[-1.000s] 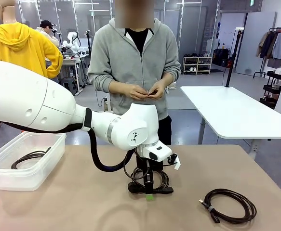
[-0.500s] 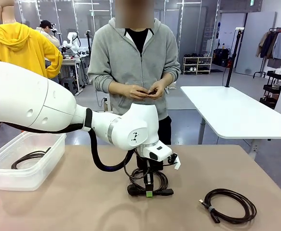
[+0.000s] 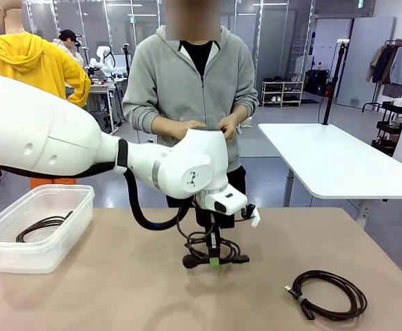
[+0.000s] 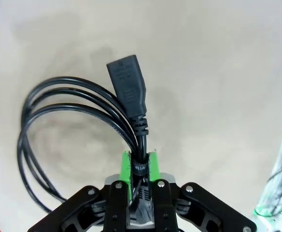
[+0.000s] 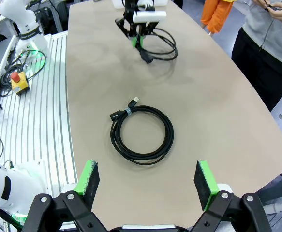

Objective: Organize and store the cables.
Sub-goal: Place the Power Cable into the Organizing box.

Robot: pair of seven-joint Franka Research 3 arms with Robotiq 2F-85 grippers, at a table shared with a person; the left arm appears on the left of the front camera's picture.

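Note:
My left gripper (image 3: 214,261) is shut on a coiled black cable (image 3: 199,243) at its tied neck and holds it just above the middle of the table. In the left wrist view the green pads (image 4: 126,166) clamp the cords below the black plug (image 4: 127,83), and the loops (image 4: 44,101) hang off to the left. A second coiled cable (image 3: 332,316) lies flat on the table at the right, below my open right gripper (image 5: 148,176), where this cable (image 5: 114,137) rests untouched. A third cable (image 3: 42,224) lies in the clear bin (image 3: 7,258).
The clear plastic bin stands at the table's left edge. A person in a grey hoodie stands at the far side, both hands (image 3: 204,127) together at waist height, off the table. A white table (image 3: 332,162) stands behind at the right.
My left gripper has closed on the cable's neck and risen a little, lifting the coil off the table. The right arm has stayed still.

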